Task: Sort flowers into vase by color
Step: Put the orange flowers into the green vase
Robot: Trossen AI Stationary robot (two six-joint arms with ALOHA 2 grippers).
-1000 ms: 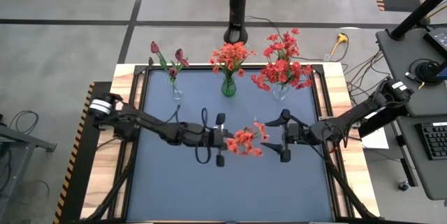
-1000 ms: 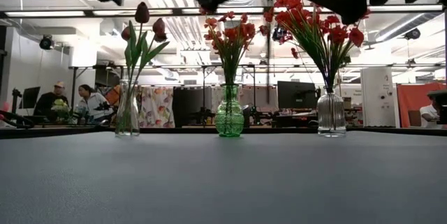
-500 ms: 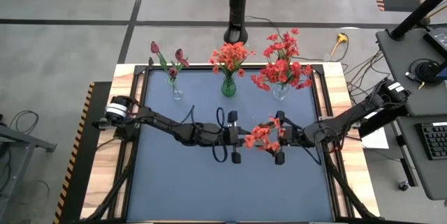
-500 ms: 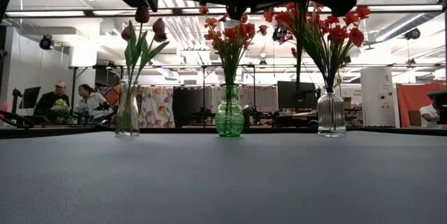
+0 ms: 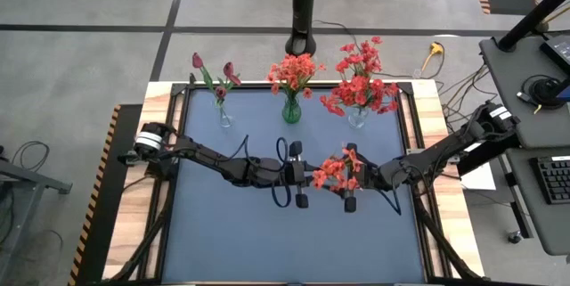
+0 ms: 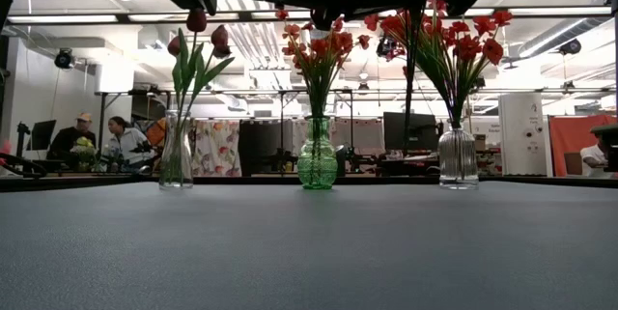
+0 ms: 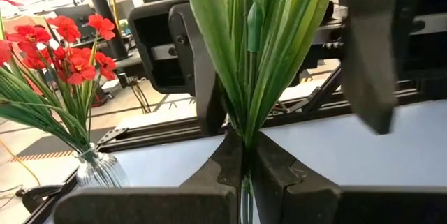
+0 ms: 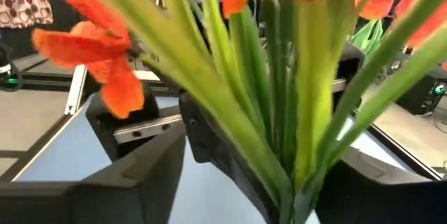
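A bunch of orange-red flowers (image 5: 333, 172) on green stems stands upright in the air over the middle of the table, with my left gripper (image 5: 311, 179) shut on it. My right gripper (image 5: 344, 182) is open at the bunch's right, its fingers (image 7: 197, 77) standing on either side of the green leaves (image 8: 279, 133). At the far edge stand three vases. A clear one (image 5: 223, 118) holds maroon tulips, a green one (image 5: 291, 110) orange-red flowers, and another clear one (image 5: 357, 118) red flowers. My left gripper pinches the bunch's stem (image 7: 244, 147) between its two fingers, just below where the leaves spread. The fingers come level from the table's left and lie across the stem. The bunch is upright and clear of the table, its lower stem (image 6: 412, 88) hanging below the fingers.
The dark mat (image 5: 267, 241) lies bare toward the near edge. A black post (image 5: 305, 10) rises behind the far edge. Wooden borders (image 5: 151, 143) and black rails frame the table. People sit in the room beyond (image 6: 97, 141).
My left gripper has carried the bunch toward the table's right edge, keeping it upright and clear of the table. My right gripper has come toward the table's left edge, up to the bunch, so that its fingers now stand around the leaves.
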